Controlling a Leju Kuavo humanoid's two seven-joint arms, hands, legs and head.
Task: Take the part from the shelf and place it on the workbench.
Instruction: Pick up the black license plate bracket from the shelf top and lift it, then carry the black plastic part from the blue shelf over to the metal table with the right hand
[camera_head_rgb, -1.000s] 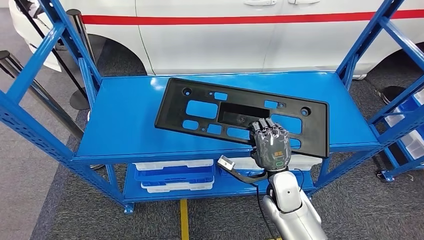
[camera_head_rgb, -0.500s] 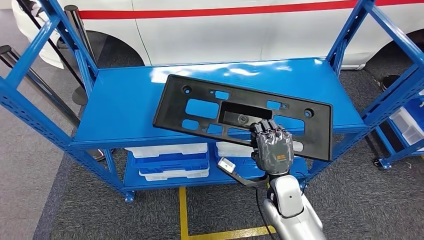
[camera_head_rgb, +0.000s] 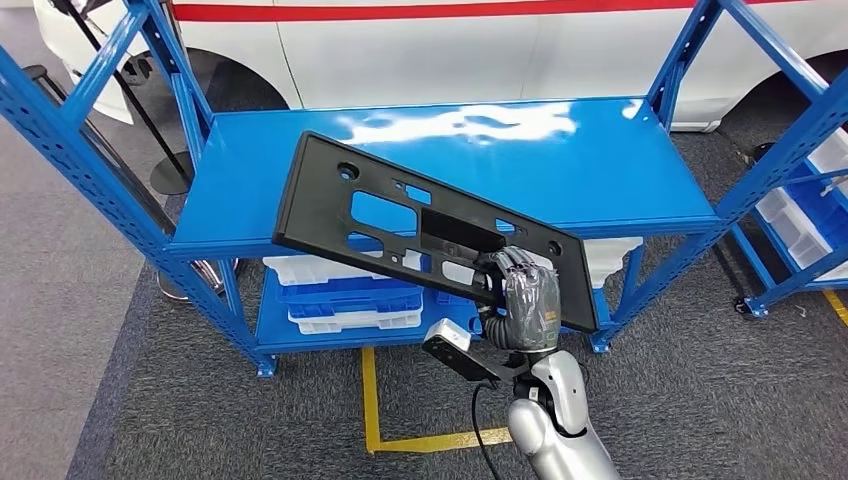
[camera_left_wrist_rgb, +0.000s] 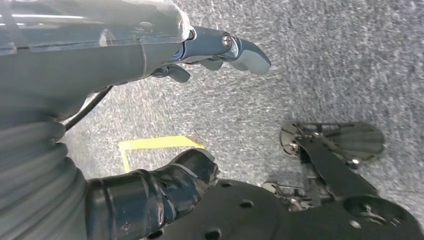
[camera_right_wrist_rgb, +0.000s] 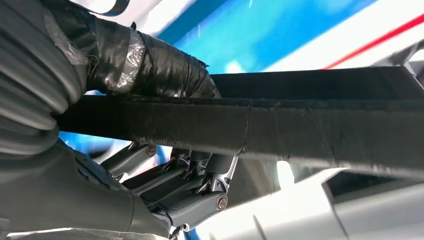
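Head view: the right hand (camera_head_rgb: 527, 305) grips the long black plastic panel (camera_head_rgb: 400, 225), a flat perforated part with rectangular cut-outs, along its near edge towards one end. Held so far from its middle, the panel tilts, its far end raised over the front lip of the blue shelf's top deck (camera_head_rgb: 560, 165) while the held end hangs in front of the shelf, clear of the surface. That off-centre hold probably loads the wrist, so the panel may droop or twist.

In the right wrist view the panel's edge (camera_right_wrist_rgb: 300, 125) runs across the frame, with the taped thumb (camera_right_wrist_rgb: 150, 65) on one face and the grey fingers (camera_right_wrist_rgb: 195, 180) curled against the other: a clamp across the thickness, which suits a thin, stiff plate.

In the left wrist view the left hand (camera_left_wrist_rgb: 165, 120) hangs over grey carpet (camera_left_wrist_rgb: 320, 60) with fingers apart and nothing in it.

White and blue bins (camera_head_rgb: 345, 300) sit on the lower deck, and a white car with a red stripe (camera_head_rgb: 450, 40) stands behind. I judge the lift done and the carry to the workbench next.
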